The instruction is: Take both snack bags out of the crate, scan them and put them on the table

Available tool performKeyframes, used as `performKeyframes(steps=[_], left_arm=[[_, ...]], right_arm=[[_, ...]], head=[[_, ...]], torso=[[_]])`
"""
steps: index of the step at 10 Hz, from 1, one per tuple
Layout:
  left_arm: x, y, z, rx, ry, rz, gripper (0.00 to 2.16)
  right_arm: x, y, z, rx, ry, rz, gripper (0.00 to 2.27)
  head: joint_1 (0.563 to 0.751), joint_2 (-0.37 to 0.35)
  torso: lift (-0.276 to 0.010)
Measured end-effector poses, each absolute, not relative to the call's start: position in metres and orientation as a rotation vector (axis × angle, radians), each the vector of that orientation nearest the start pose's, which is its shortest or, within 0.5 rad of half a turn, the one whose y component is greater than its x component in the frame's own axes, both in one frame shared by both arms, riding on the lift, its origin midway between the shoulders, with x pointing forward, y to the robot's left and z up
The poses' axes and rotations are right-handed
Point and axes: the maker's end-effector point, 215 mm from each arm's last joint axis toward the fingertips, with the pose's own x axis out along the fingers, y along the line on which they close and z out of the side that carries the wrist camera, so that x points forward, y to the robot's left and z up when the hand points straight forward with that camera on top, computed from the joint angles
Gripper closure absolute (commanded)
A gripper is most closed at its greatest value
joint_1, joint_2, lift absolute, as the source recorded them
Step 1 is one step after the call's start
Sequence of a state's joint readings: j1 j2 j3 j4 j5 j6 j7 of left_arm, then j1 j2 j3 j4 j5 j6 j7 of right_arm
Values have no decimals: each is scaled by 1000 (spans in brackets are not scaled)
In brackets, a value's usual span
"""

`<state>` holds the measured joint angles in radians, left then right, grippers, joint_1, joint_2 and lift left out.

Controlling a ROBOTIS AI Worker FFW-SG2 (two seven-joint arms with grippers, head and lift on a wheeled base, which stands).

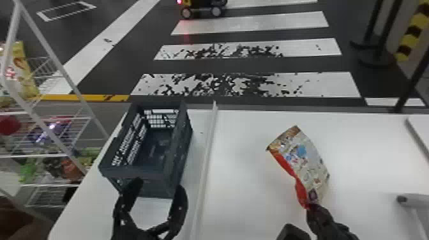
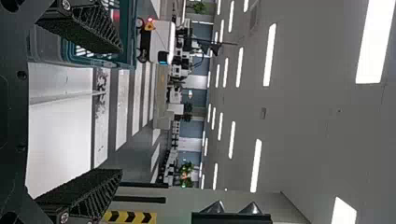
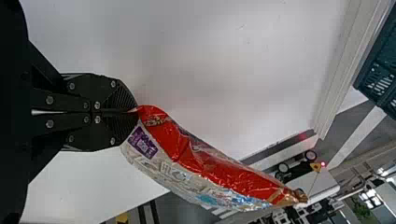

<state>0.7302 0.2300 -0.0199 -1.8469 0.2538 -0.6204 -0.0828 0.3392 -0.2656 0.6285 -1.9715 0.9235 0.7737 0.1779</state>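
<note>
Head view: snack bag (image 1: 301, 169) up over the table (image 1: 249, 191), pinched at one end by right gripper (image 3: 130, 112), fingers closed on the edge. End grip presumably there to leave the printed faces uncovered for scanning; square code label (image 3: 142, 143) sits close to the fingertips, partial blocking possible. Bag body runs out beyond the tips, far end free. Past the divider strip (image 1: 208, 159), crate (image 1: 150, 176) on robot's left, well apart from bag, probably kept there for unloading. Left gripper (image 1: 159, 185) by its near wall, fingers spread, nothing between; likely idle.
</note>
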Motion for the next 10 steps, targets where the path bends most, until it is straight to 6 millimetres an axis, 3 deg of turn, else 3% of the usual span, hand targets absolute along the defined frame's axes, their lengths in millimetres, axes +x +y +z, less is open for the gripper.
performKeyframes(steps=[1,5,8,10], left_arm=[[341,253,-348,-68,-154,-131,83],[342,254,-348,-68,-155,-130,83],[342,253,-348,-69,-156,-131,83],[342,252,-348,-69,-156,-132,83]], right_arm=[[382,-105,-503,-992,525,432,-2],[390,-119,-492,-812,571,424,63],[408,-155,-466,-494,621,389,66],[416,-159,-452,-257,619,394,66]], head=[[695,232],[695,215],[695,153],[695,140]], torso=[[-94],[-94],[-94],[-94]])
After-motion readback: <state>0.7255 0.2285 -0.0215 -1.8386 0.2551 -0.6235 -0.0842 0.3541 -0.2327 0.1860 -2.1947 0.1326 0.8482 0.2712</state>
